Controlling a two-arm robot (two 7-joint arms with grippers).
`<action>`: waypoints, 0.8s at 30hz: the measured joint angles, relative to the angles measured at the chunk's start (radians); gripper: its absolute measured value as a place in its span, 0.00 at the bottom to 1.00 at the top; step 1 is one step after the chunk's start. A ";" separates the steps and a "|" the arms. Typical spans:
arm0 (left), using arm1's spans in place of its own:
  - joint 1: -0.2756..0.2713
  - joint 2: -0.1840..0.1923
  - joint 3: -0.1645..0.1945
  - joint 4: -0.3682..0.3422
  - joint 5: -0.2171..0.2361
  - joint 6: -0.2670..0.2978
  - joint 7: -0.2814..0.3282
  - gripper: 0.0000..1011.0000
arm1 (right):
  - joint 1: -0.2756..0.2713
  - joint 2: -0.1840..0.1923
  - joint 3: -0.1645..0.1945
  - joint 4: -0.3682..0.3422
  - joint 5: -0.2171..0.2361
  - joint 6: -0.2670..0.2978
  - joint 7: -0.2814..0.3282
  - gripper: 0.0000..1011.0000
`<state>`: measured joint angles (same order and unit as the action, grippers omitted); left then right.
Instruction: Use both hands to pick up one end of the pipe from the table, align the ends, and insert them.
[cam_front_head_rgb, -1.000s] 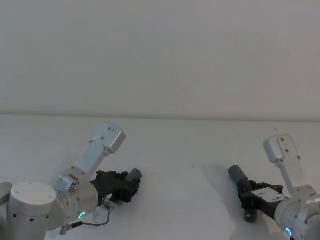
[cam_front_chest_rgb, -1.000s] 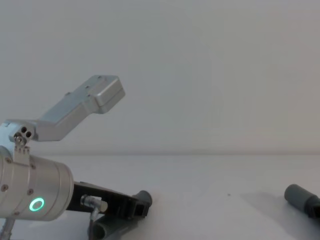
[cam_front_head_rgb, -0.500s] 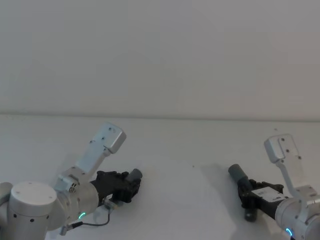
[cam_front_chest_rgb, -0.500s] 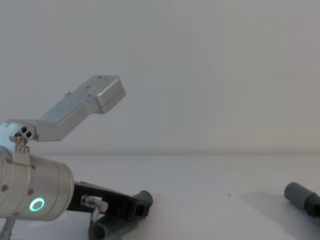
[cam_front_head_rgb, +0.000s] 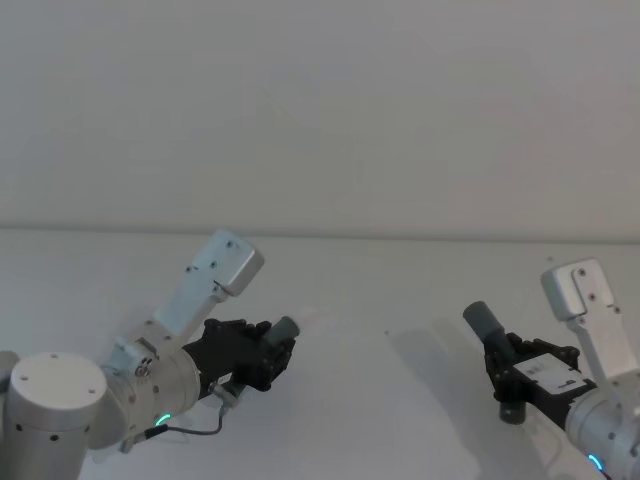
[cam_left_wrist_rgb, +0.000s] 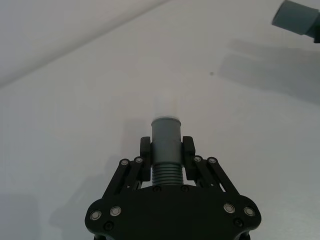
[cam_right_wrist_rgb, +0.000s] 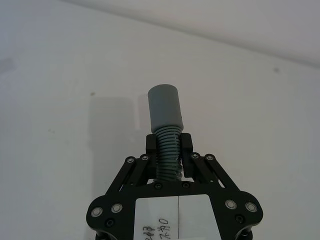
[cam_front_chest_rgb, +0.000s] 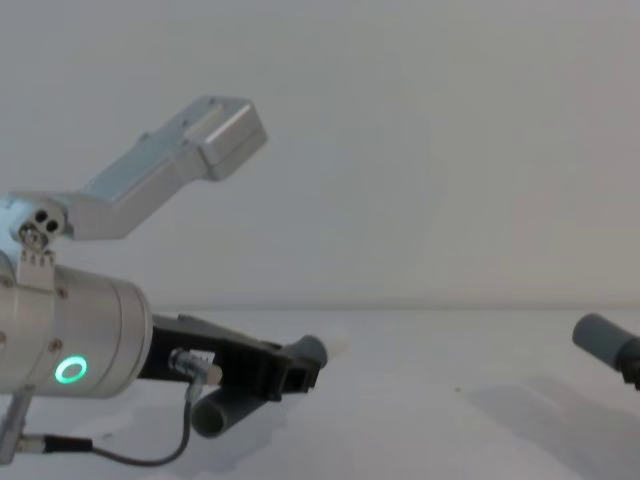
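Hose, judged light, limp and ribbed for grip, is held clear of the table with left gripper clamped on its white-tipped cuff and right gripper clamped behind its plain cuff, ends well apart.

pipe: length past ribs partly hidden under left end effector body | white tip: blurred against bench | right end effector: mostly cut off at chest view's right edge | label: print unreadable
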<state>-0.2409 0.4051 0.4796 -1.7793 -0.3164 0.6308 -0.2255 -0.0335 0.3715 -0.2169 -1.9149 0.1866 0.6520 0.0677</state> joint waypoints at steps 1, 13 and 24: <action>-0.004 0.008 0.003 -0.005 0.003 -0.011 -0.014 0.35 | -0.002 0.006 0.001 -0.003 -0.003 -0.009 0.005 0.26; -0.052 0.080 0.027 -0.012 0.024 -0.078 -0.136 0.35 | -0.027 0.137 0.014 -0.044 -0.027 -0.095 0.119 0.26; -0.097 0.146 0.044 -0.003 0.042 -0.156 -0.240 0.35 | -0.038 0.246 0.019 -0.063 -0.044 -0.169 0.232 0.26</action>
<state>-0.3380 0.5514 0.5234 -1.7821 -0.2745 0.4753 -0.4655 -0.0718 0.6179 -0.1975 -1.9781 0.1425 0.4826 0.3001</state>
